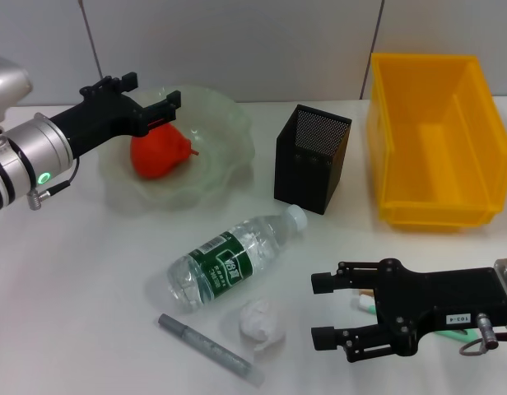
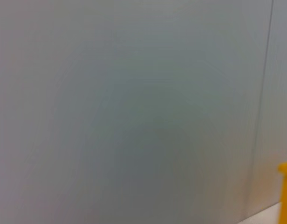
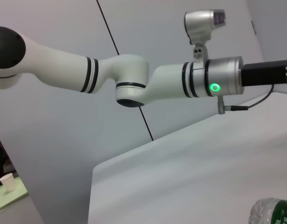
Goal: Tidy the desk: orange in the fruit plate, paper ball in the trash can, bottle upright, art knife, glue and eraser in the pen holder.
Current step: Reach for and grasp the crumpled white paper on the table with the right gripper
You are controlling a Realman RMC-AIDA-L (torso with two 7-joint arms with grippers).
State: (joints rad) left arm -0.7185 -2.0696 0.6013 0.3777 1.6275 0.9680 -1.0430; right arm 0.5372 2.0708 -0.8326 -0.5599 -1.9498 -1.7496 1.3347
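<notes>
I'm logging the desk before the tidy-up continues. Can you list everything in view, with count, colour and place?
orange: 1, red-orange, in the fruit plate
fruit plate: 1, pale green, back left
pen holder: 1, black mesh, centre back
trash can: 1, yellow, back right
bottle: 1, clear with green label, lying on its side, centre
paper ball: 1, white, front, beside the bottle
grey pen-like stick: 1, front
left gripper: black, over the orange
right gripper: black, open, front right, beside the paper ball
</notes>
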